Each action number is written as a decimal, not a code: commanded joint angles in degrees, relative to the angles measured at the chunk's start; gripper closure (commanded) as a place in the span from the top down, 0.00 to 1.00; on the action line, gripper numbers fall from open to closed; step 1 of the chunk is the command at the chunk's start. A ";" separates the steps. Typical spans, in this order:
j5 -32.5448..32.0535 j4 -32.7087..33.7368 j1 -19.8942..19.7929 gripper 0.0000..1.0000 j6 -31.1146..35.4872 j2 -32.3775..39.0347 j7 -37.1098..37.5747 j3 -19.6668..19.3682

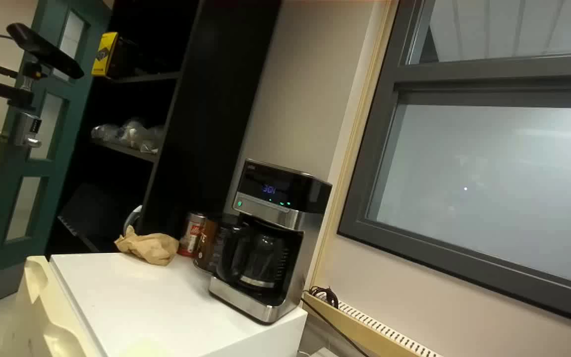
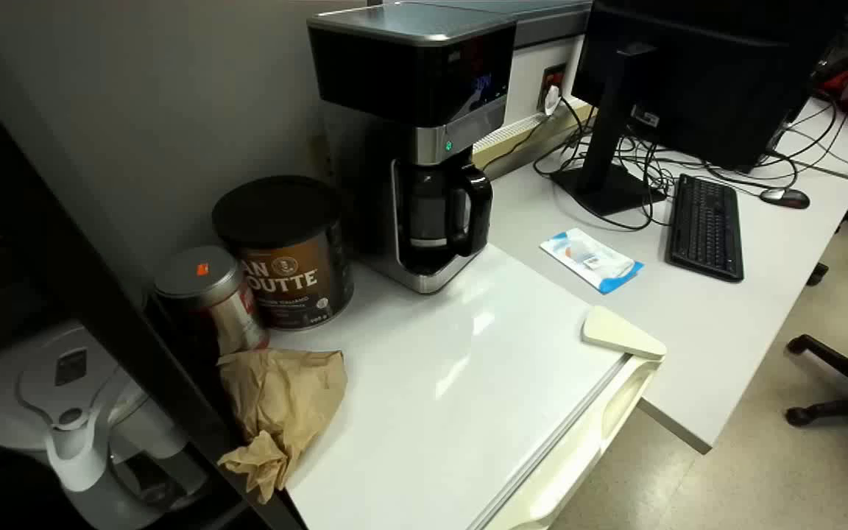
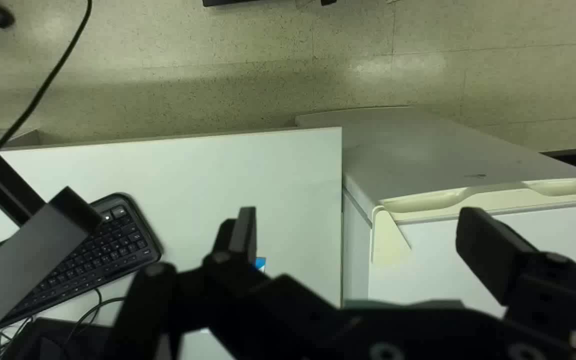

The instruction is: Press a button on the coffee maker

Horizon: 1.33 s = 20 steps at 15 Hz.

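Note:
The coffee maker (image 1: 285, 191) is a black machine with a silver control band; it also shows in an exterior view (image 2: 409, 81). It stands upright on a white cabinet (image 1: 132, 297). Its display (image 1: 269, 189) is lit in blue. A button (image 1: 239, 204) at the band's left end glows green, and it shows too in an exterior view (image 2: 449, 146). The dark glass carafe (image 1: 265, 258) sits inside the machine. My gripper (image 3: 358, 215) is open and empty in the wrist view, above the desk and cabinet edge. Neither exterior view shows the gripper, and the wrist view does not show the coffee maker.
A brown jar (image 2: 288, 280), a silver-red tin (image 2: 210, 294) and a crumpled paper bag (image 2: 284, 405) stand beside the machine. The adjoining desk (image 2: 718, 338) holds a monitor (image 2: 704, 73), a keyboard (image 2: 705, 224), cables and a packet (image 2: 592, 259). A window (image 1: 488, 188) is behind.

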 commanded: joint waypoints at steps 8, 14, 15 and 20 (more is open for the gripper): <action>0.56 0.85 -0.60 1.00 0.18 1.45 -0.50 0.96; 0.28 3.13 1.42 1.00 15.70 9.74 4.45 5.68; 0.23 3.87 1.88 1.00 18.95 11.67 5.22 6.74; 0.06 10.68 3.93 0.75 30.15 23.08 6.90 10.78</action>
